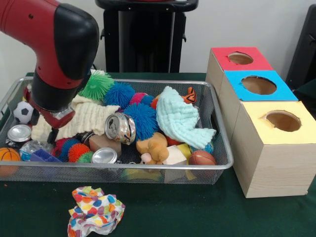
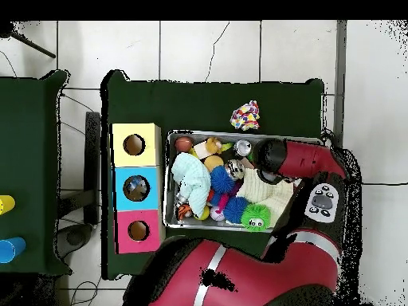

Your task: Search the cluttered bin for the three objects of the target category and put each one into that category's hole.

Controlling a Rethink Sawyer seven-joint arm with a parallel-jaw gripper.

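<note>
The wire mesh bin [image 1: 148, 167] stands on the green table, full of clutter; it also shows in the overhead view [image 2: 167, 179]. One wrinkly piece of clear plastic [image 1: 30, 146] lies at the bin's left end, beside a silver can [image 1: 19, 133]. Other clear pieces are hidden or out of view. My gripper [image 1: 52, 134] hangs from the red and black arm [image 1: 59, 54] and reaches down into the bin's left end, just behind and above the clear piece. In the overhead view the arm [image 2: 295, 159] covers the gripper.
Three wooden boxes stand right of the bin, each with a hole: red top [image 1: 240, 58], blue top [image 1: 258, 85], yellow top [image 1: 282, 120]. A dotted cloth [image 1: 96, 210] lies on the table before the bin. Cans [image 1: 120, 128], spiky balls, towels and toys fill the bin.
</note>
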